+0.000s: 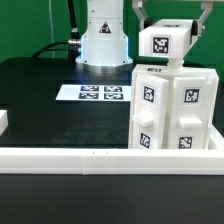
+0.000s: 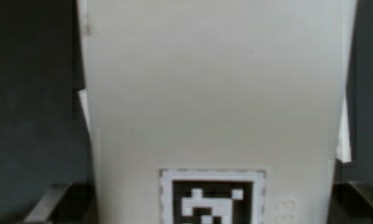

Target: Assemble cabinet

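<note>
The cabinet (image 1: 170,105) stands upright at the exterior view's right. It is a tall white box, and several black-and-white tags show on the faces turned to the camera. Just above its top hangs a smaller white block (image 1: 165,42) with two tags. My gripper (image 1: 168,34) is shut on this block, one finger on each side. I cannot tell whether the block touches the cabinet top. In the wrist view the block (image 2: 209,90) fills the picture, with one tag (image 2: 213,198) low between my dark fingers (image 2: 48,203). The body below is hidden there.
A long low white L-shaped rail (image 1: 90,156) runs along the front of the black table, and the cabinet stands against it. The marker board (image 1: 100,93) lies flat mid-table. The arm's white base (image 1: 103,40) stands behind. The rail's short leg (image 1: 3,121) shows at the right edge.
</note>
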`<action>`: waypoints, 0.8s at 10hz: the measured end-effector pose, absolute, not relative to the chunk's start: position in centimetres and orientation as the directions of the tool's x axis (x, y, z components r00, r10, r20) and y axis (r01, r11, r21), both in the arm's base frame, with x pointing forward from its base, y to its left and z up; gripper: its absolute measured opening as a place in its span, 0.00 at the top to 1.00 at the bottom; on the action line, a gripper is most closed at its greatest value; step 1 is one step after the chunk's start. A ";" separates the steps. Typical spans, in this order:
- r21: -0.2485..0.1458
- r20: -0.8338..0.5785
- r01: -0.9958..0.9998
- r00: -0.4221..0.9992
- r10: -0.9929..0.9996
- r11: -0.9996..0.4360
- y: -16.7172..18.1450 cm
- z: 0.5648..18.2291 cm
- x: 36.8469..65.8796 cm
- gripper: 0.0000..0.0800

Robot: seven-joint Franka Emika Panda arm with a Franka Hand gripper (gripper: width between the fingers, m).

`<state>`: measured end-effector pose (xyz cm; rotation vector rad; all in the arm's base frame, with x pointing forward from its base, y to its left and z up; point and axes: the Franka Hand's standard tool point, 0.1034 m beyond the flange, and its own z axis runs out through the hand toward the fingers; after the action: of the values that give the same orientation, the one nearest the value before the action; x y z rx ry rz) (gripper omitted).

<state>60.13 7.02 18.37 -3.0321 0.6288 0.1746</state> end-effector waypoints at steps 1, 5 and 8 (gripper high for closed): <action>-0.013 -0.122 -0.399 0.911 -0.394 -0.917 6.9 18.1 60.1 0.31; -0.018 -0.102 -0.399 0.913 -0.395 -0.917 6.9 17.7 60.4 0.31; -0.029 -0.075 -0.395 0.917 -0.392 -0.918 7.2 17.7 61.0 0.31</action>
<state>61.02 7.17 17.66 -3.0324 0.6231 0.1053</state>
